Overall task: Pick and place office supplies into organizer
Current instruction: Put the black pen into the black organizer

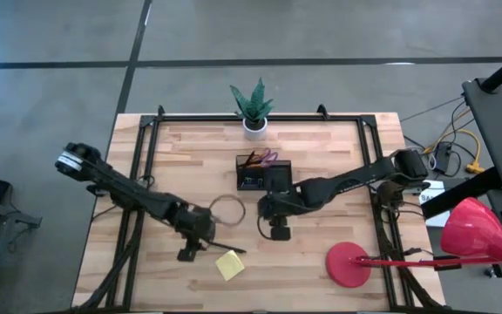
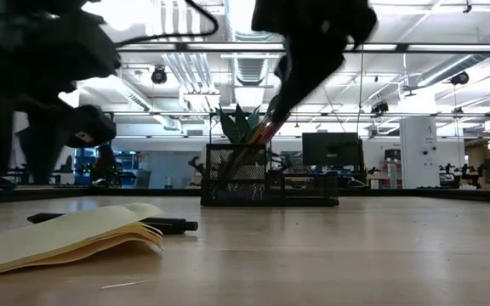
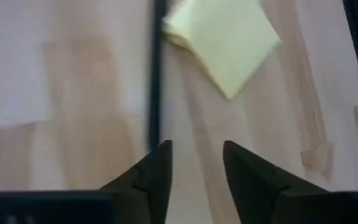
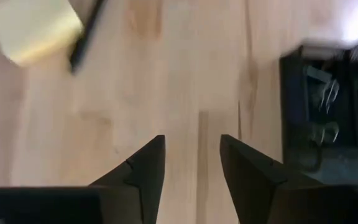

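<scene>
Left hand (image 3: 196,171): part open, empty, hanging over the dark pen (image 3: 156,74) beside the yellow sticky-note pad (image 3: 225,40), well short of the organizer (image 1: 263,172). Right hand (image 4: 191,165): part open, empty, just before the organizer. Risk: closing off-centre could roll the thin pen away.

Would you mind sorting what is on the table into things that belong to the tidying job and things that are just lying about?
Job:
- organizer, scissors and pens already in it
- yellow sticky-note pad
- dark pen beside the pad

Lying about:
- potted plant
- red lamp
</scene>
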Controlling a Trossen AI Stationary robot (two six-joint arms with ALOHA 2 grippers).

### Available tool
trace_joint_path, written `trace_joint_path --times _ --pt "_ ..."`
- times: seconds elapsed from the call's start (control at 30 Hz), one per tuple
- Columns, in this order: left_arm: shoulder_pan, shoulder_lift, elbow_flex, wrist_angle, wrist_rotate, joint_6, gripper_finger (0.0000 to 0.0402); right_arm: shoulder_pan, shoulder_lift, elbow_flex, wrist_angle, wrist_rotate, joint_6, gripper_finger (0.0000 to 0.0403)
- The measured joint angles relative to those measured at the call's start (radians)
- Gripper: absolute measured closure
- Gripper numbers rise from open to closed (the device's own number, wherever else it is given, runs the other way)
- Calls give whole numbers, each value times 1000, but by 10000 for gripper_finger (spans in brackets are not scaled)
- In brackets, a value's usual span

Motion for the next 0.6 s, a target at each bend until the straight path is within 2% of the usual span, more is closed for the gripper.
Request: trace_joint_path --times 0.07,0.23,0.3,0.47,0.6 --pt "-35 34 11 5 -17 30 291 -5 1 -27 -1 13 36 255" --pt "-87 91 24 -6 -226 -29 319 -4 7 -45 16 32 94 250" --pt "-88 93 31 -6 -267 -66 323 4 8 -46 38 39 105 251" --pt "-90 86 37 -3 -284 -77 324 8 8 -46 95 43 139 251" --pt "-93 99 24 -7 -244 -73 324 10 8 -46 109 42 148 252"
